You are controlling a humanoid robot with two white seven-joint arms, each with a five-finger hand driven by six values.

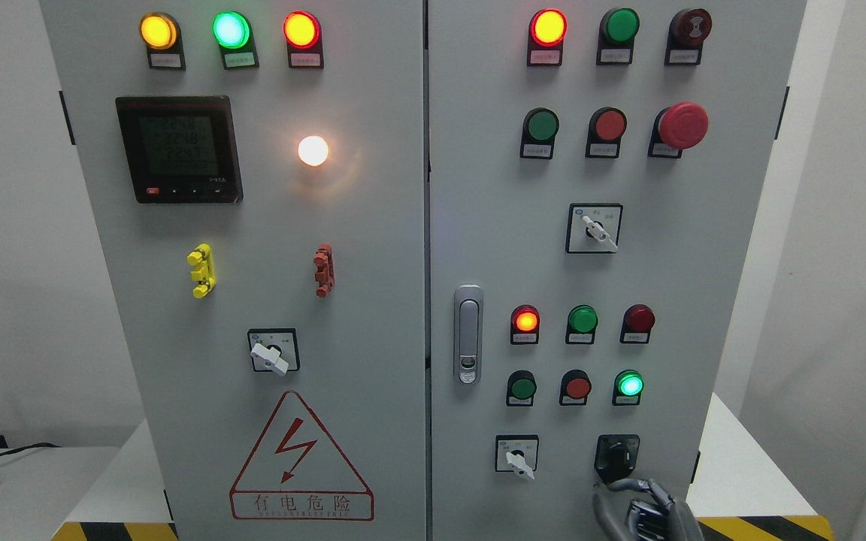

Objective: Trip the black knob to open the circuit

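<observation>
The black knob (616, 455) sits on a black square plate at the lower right of the grey cabinet's right door (501, 263). My right hand (640, 507) comes up from the bottom edge just below the knob. Its grey fingers (658, 492) curl upward toward the knob's lower edge and hold nothing. The fingertips are close under the knob; I cannot tell whether they touch it. My left hand is out of view.
A white-handled selector switch (517, 455) sits left of the black knob. Above it are rows of red and green buttons and lamps, a door latch (467, 333) and a red mushroom stop button (681, 125). Black-and-yellow tape (767, 526) marks the base.
</observation>
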